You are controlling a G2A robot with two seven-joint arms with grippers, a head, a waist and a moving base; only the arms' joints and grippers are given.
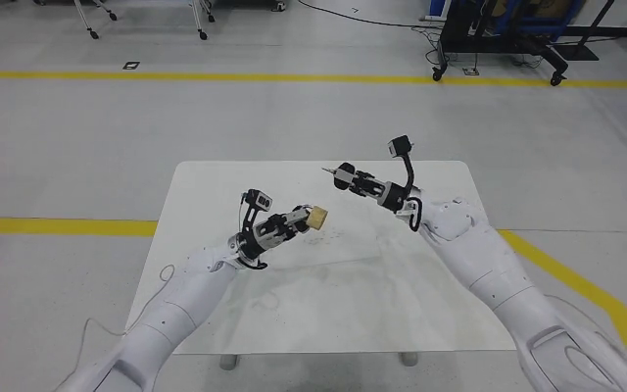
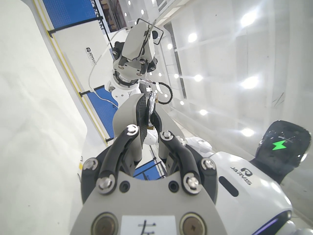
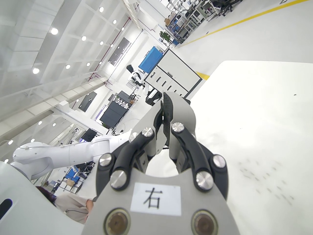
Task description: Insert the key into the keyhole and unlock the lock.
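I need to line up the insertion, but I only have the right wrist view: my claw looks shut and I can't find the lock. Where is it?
Observer: In the top view, the left claw holds the lock over the table.
Operator: Is the key in the keyhole?
Observer: No. The key juts from the right claw, with a clear gap to the lock.
Operator: Where does it sit relative to the lock?
Observer: In the top view it is beyond the lock, toward the table's far edge.
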